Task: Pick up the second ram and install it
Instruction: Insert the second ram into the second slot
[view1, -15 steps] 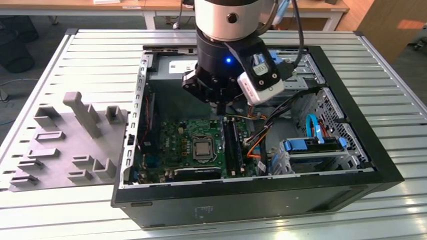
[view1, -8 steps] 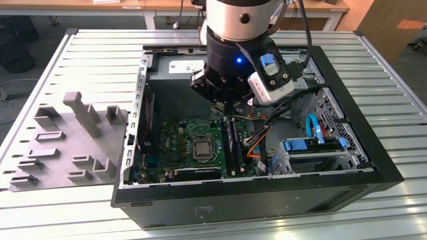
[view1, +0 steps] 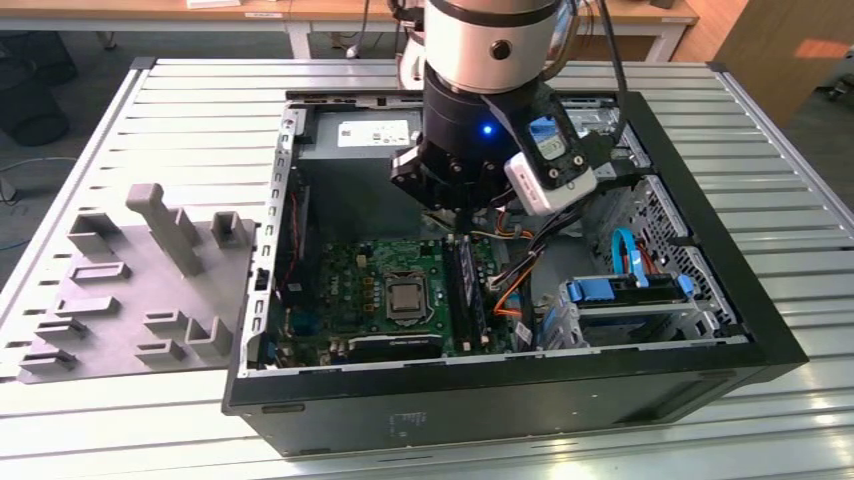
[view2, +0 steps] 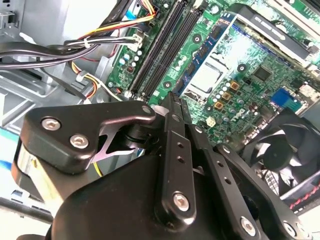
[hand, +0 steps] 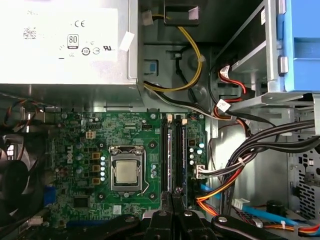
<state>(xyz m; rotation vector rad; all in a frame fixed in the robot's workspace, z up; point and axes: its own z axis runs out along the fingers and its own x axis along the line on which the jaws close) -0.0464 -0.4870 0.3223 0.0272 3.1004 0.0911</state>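
Observation:
My gripper hangs inside the open computer case, just above the green motherboard. Its fingers are pressed together, and I see a memory stick between the tips. The tips hover over the near end of two long black memory slots. In the exterior view these slots, empty as far as I can tell, lie right of the processor.
A grey plastic tray with upright blocks lies on the slatted table at the exterior view's left. Cable bundles run beside the slots. A blue drive cage fills the case's right side. A fan sits beyond the board.

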